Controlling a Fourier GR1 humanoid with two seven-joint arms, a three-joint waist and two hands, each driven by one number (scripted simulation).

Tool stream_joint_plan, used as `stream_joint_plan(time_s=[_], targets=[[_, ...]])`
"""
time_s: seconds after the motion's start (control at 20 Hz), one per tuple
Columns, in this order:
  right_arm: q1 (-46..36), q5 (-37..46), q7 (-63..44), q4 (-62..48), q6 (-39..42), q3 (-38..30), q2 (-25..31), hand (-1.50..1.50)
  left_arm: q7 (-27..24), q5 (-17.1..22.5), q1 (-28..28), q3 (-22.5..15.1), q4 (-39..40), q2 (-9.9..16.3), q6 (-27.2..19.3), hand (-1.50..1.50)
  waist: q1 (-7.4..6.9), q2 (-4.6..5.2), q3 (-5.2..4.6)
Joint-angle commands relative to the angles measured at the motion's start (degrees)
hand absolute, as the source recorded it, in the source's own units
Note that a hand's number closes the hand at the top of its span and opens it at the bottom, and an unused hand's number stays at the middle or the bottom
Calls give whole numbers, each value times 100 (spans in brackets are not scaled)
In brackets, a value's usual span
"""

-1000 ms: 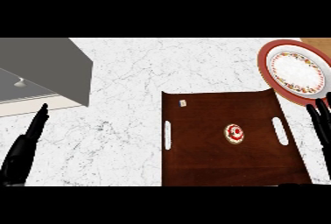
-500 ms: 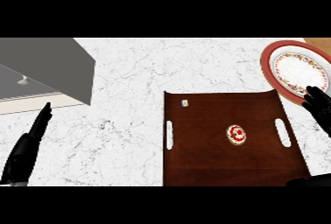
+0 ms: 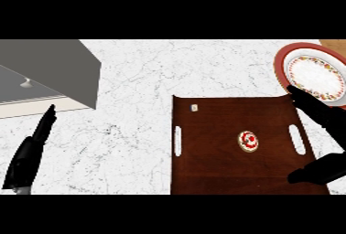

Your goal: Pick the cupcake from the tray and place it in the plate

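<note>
Sitting upright on tray (image 3: 209, 169): cupcake (image 3: 249, 140).

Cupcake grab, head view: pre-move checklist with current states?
1. Cupcake on tray, nothing covering it: ok.
2. Right hand open, fingers straight: ok.
3. Right hand over cupcake: not ok, it is off to the right, above the tray's right edge.
4. Plate holds nothing: ok where visible; the right hand overlaps its lower rim and part is cut off.
5. Left hand resting open at lower left, away from tray: ok.

Kitchen, white marble counter (image 3: 202, 68), wooden tray (image 3: 216, 169), patterned plate (image 3: 314, 75)
</note>
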State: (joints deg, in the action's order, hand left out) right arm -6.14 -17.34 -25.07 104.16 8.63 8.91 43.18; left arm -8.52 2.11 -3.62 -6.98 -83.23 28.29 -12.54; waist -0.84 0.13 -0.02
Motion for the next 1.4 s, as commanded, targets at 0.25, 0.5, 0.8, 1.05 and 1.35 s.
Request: stream_joint_plan(time_s=[0.25, 0.5, 0.8, 1.05, 1.35], targets=[[-922, 927, -79, -1151, 984, 625, -438, -150, 117, -200, -164, 172, -219, -64, 154, 0, 22, -7, 3], [-633, 1264, 398, -1370, 1471, 361, -634, -150, 444, -483, -281, 149, -541, -403, 26, 0, 61, -18, 4], [-741, 1890, 606, -1855, 1545, 656, -1404, -150, -40, -401, -208, 597, -50, -252, 561, 0, 50, -14, 3], [-859, 2193, 792, -2349, 2050, 341, -1486, -150, 397, -417, 66, 817, -231, -312, 863, 0, 63, -14, 3], [-633, 2630, 653, -2076, 2068, 162, -1945, -150, 397, -752, -98, 941, -466, -646, 841, 0, 79, -18, 2]])
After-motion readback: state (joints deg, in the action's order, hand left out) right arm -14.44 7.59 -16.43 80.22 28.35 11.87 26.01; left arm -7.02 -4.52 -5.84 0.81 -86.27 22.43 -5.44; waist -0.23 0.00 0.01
